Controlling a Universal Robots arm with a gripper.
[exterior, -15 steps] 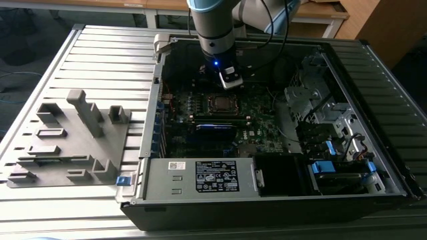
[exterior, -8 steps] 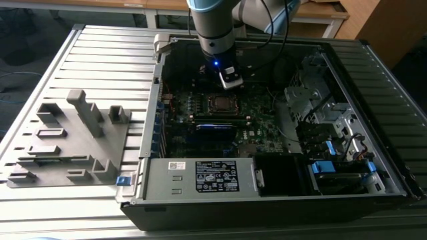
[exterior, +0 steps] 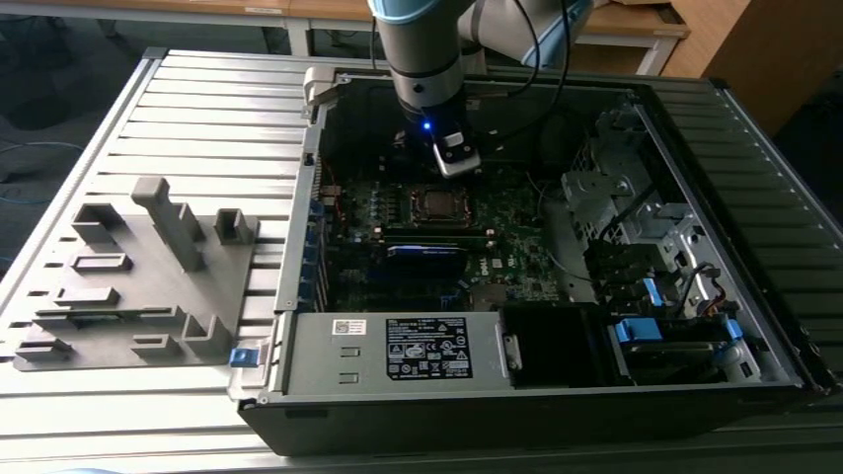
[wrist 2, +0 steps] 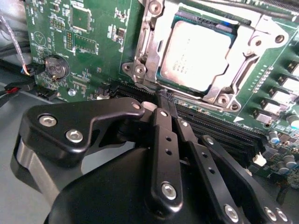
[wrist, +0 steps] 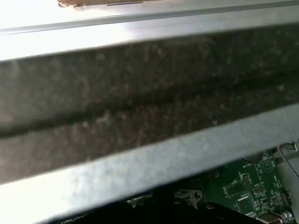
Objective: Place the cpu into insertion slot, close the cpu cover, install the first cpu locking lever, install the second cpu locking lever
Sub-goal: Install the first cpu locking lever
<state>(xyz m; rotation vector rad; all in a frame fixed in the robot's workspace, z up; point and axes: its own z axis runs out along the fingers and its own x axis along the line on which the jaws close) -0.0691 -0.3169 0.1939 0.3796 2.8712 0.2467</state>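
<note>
Exterior view: arm reaches into the open computer case [exterior: 554, 385] on the slatted table [exterior: 172, 109]; claw [exterior: 455, 158] hovers just above the insertion slot [exterior: 435, 203], frame centre.

Second wrist view: cpu [wrist 2: 198, 56] sits in the slot, upper right; cpu cover [wrist 2: 254, 39] appears down around it. Claw fingers [wrist 2: 164, 140] together, holding nothing, tips near the socket's edge. Judged step: the locking levers; next move needs a precise hook on a thin lever.

First wrist view: case wall [wrist: 140, 107] up close, green motherboard [wrist: 252, 179] lower right.
</note>
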